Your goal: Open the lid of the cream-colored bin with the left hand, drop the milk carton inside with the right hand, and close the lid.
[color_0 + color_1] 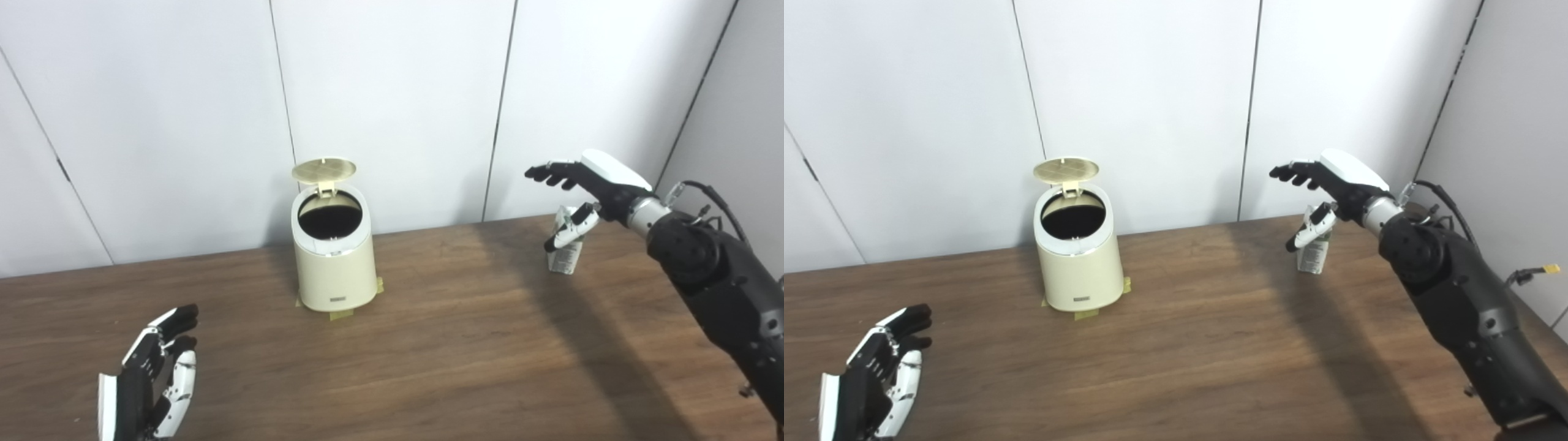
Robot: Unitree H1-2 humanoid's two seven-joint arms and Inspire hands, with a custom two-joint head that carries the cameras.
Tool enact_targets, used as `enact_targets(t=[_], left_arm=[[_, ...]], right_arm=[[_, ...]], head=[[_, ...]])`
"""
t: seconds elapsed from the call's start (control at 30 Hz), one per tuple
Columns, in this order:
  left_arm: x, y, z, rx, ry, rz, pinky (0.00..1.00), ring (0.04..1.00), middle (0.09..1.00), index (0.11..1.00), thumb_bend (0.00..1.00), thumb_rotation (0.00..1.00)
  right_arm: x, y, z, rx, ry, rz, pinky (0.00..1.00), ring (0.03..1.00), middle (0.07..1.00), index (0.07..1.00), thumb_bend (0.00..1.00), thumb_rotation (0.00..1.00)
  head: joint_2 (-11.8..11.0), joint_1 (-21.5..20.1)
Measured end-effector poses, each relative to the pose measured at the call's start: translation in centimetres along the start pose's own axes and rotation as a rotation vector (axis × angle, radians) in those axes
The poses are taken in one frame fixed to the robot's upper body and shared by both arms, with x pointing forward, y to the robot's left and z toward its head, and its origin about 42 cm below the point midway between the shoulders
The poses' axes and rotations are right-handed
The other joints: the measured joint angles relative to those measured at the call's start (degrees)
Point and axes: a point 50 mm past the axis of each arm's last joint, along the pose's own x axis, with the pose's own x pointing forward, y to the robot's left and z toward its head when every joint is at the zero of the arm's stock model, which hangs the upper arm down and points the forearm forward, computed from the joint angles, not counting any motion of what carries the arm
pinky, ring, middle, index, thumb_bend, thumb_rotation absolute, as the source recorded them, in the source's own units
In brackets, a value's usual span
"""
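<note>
The cream-colored bin (334, 263) stands at the back middle of the table, its round lid (323, 170) tipped up and the dark inside showing. A small milk carton (566, 254) stands upright at the back right. My right hand (582, 187) hovers just above and in front of the carton, open, fingers spread and thumb hanging before the carton's top, not gripping it. My left hand (156, 376) hovers above the table at the near left, open and holding nothing, far from the bin.
Yellow tape (340, 315) marks the bin's base on the wooden table (429, 343). White wall panels (392, 92) rise right behind the table's far edge. My right forearm (723, 288) crosses the table's right side.
</note>
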Motion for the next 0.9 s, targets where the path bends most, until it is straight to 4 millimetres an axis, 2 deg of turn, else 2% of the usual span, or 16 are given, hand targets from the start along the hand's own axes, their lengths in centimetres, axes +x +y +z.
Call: enact_targets(t=[0.13,0.23,0.33,0.57,0.73,0.9], left_arm=[[0.0,0.0,0.0,-0.002,0.0,0.001,0.69,0.765,0.769,0.738,0.14,0.45],[0.0,0.0,0.0,-0.003,0.0,0.0,0.69,0.766,0.769,0.738,0.13,0.37],[0.0,0.0,0.0,-0.004,0.0,0.0,0.69,0.766,0.77,0.741,0.12,0.34],[0.0,0.0,0.0,0.002,-0.001,-0.001,0.68,0.765,0.771,0.744,0.12,0.46],[0.1,-0.1,0.0,0.002,-0.002,-0.002,0.68,0.764,0.768,0.742,0.12,0.42],[0.1,-0.1,0.0,0.002,-0.002,-0.002,0.68,0.761,0.77,0.743,0.12,0.45]], right_arm=[[1.1,-1.0,0.4,-0.108,0.048,0.034,0.66,0.787,0.815,0.791,1.0,0.09],[1.7,-1.2,0.6,-0.149,0.068,0.046,0.63,0.771,0.806,0.787,1.0,0.12],[2.1,-0.7,0.5,-0.188,0.081,0.077,0.63,0.767,0.803,0.781,1.0,0.13],[2.9,-0.2,0.0,-0.249,0.131,0.119,0.68,0.82,0.837,0.804,1.0,0.16],[3.7,-0.6,0.4,-0.314,0.16,0.123,0.71,0.839,0.844,0.808,1.0,0.2],[4.0,-0.1,0.2,-0.373,0.201,0.165,0.75,0.863,0.862,0.817,1.0,0.25]], head=[[0.0,-0.18],[-0.09,-0.53],[-0.09,-0.53],[-0.7,-0.97],[-0.62,-1.32],[-0.88,-1.5]])
